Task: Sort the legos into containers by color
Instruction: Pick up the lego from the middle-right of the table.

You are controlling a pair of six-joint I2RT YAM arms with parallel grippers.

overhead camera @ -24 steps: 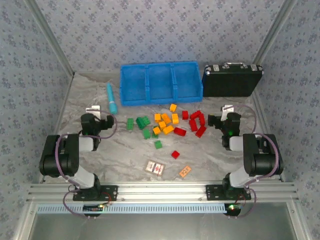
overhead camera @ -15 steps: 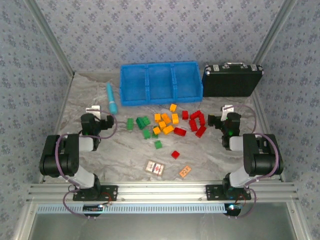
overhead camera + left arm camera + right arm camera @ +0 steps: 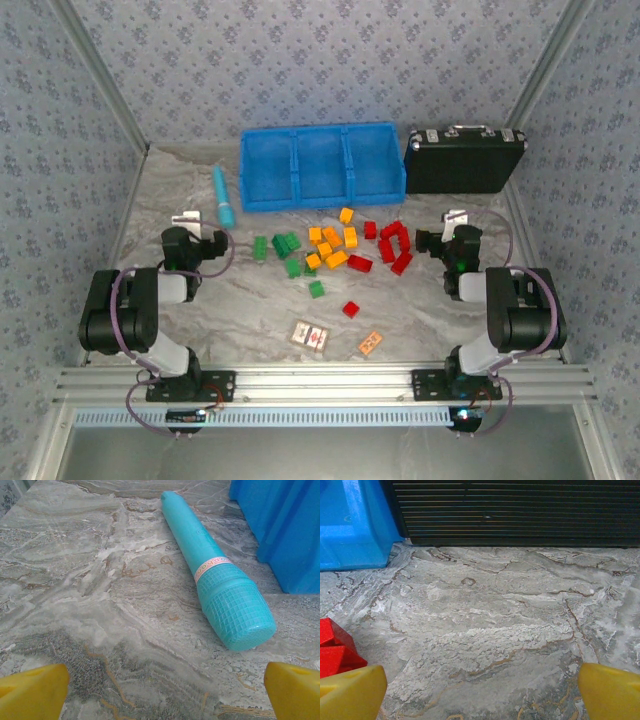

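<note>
Left tool (image 3: 162,692) and right tool (image 3: 480,692) gape wide, empty — legos (image 3: 337,258) lie outside tray (image 3: 322,200).

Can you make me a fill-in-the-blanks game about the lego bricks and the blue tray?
The blue tray has ____ compartments.
The bricks nearest the teal tube are ____.
The black briefcase sits on the tray's ____ side.
Missing words: three, green, right.
</note>
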